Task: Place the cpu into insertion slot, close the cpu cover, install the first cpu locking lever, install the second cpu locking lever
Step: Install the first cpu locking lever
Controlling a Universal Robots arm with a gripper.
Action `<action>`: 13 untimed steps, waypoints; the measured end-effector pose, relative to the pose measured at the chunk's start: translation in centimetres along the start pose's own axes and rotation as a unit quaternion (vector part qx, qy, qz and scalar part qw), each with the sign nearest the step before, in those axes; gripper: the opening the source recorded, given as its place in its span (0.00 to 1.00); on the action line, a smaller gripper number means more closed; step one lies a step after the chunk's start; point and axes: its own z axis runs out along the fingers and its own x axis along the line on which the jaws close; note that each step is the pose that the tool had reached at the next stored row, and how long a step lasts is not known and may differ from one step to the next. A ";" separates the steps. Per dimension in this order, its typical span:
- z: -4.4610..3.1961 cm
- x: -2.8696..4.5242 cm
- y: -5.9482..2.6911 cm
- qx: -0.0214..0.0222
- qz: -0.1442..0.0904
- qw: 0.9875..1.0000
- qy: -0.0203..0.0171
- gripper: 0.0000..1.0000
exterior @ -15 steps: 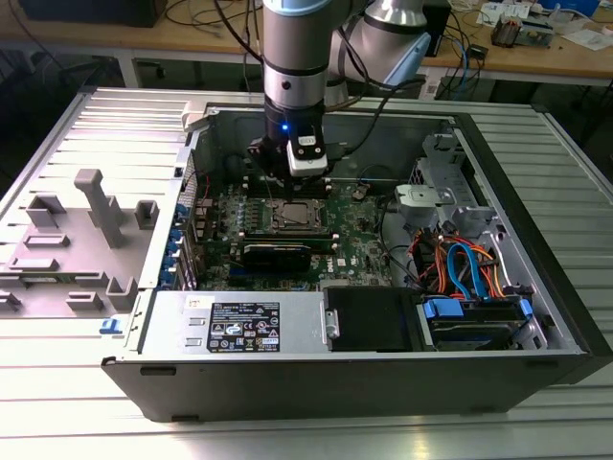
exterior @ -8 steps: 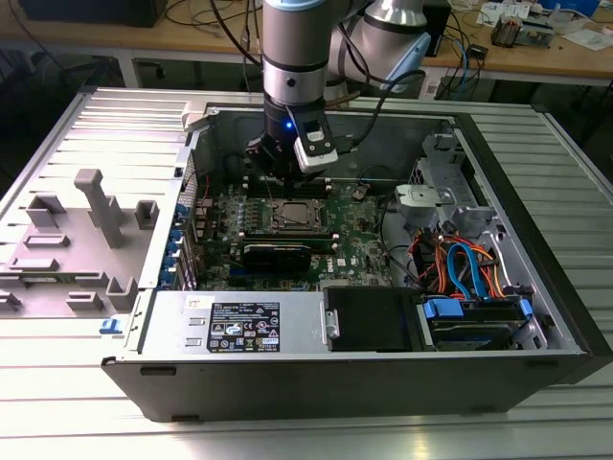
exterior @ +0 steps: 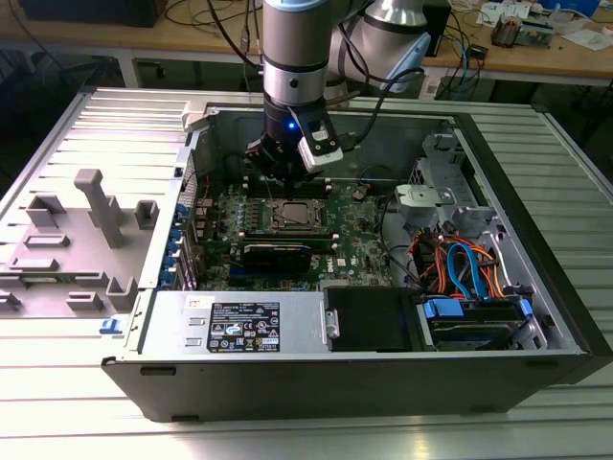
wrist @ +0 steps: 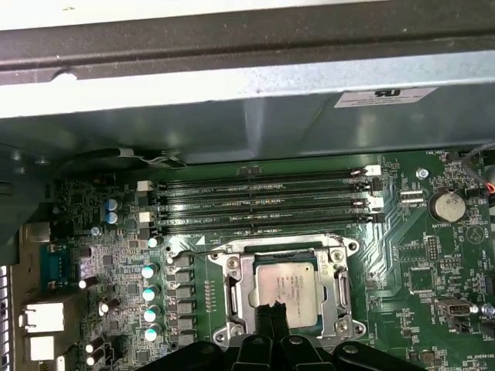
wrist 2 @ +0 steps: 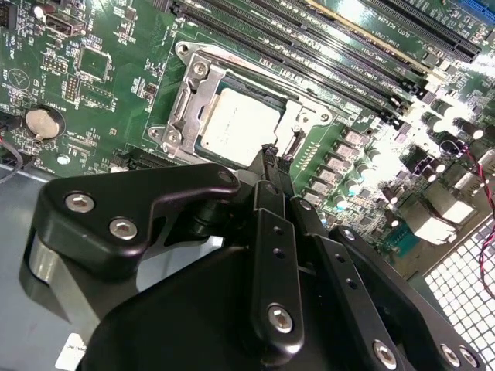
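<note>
Pincer (wrist 2: 271,154) poised just above the insertion slot (wrist: 219,259) inside an open computer case (exterior: 287,379) lying on the ribbed metal desk (exterior: 287,441). In both wrist views its black fingers are clenched tip to tip with nothing visible between them, and they hang over the slot, between the two banks of memory slots (wrist: 263,205). The cpu (wrist 2: 240,127) sits in the slot, silvery top up. The cpu cover (wrist 2: 189,108) looks folded down around it, framing the chip on all sides. Whether either locking lever beside the slot is hooked home cannot be told.

The risk, judged from here, lies in how close the tips are to the chip. A descent slightly off line would likely land them on the cpu's top or the thin cover plate instead of a lever, pressing the chip unevenly into its contacts. A slip off springy lever wire could throw the tips sideways into the small capacitors (wrist: 148,294) near the slot. A cover not fully flat could also make a lever bind.
</note>
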 end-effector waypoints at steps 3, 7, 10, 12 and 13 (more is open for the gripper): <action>0.02 0.11 0.00 0.000 -0.002 1.000 0.000 0.11; 0.02 0.24 -0.02 0.000 -0.020 1.000 0.000 0.11; 0.03 0.34 -0.02 0.000 -0.038 0.999 0.001 0.11; 0.02 0.59 -0.05 0.000 -0.041 0.999 0.001 0.11; 0.02 0.76 -0.05 0.000 -0.042 0.999 0.001 0.11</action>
